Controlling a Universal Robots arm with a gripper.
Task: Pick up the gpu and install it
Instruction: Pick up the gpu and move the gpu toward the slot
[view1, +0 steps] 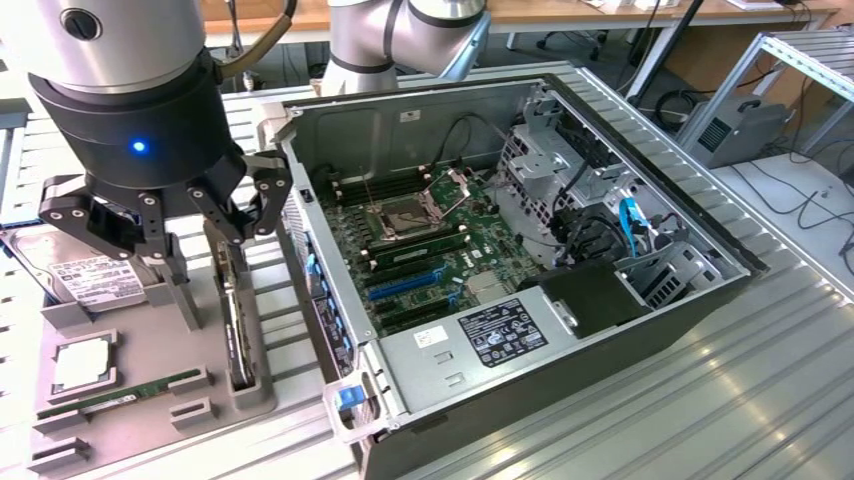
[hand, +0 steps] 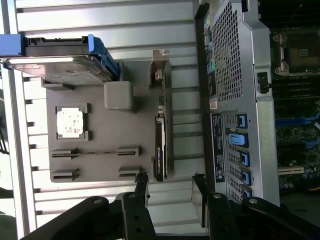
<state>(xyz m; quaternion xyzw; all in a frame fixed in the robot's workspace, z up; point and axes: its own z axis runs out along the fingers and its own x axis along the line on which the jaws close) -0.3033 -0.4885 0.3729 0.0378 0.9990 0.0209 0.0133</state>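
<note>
The gpu (view1: 239, 320) is a long dark card standing on its edge in a slot of the grey parts tray (view1: 147, 430), beside the open computer case (view1: 534, 250). My gripper (view1: 198, 243) hangs above the tray, over the card's far end, open and holding nothing. In the wrist view the gpu (hand: 160, 145) runs lengthwise away from my gripper (hand: 170, 192), its silvery bracket (hand: 160, 75) at the far end. Its near end lies just ahead of one of the fingertips (hand: 142, 186). Blue slots (view1: 400, 285) show on the motherboard inside the case.
The tray also carries a silver hard drive (view1: 80, 275), a processor chip (view1: 83, 365), a green RAM stick (view1: 120, 395) and a grey post (view1: 176, 295) close to the gpu. The case wall (view1: 327, 300) stands right beside the tray. Ribbed metal table (view1: 694, 400) surrounds them.
</note>
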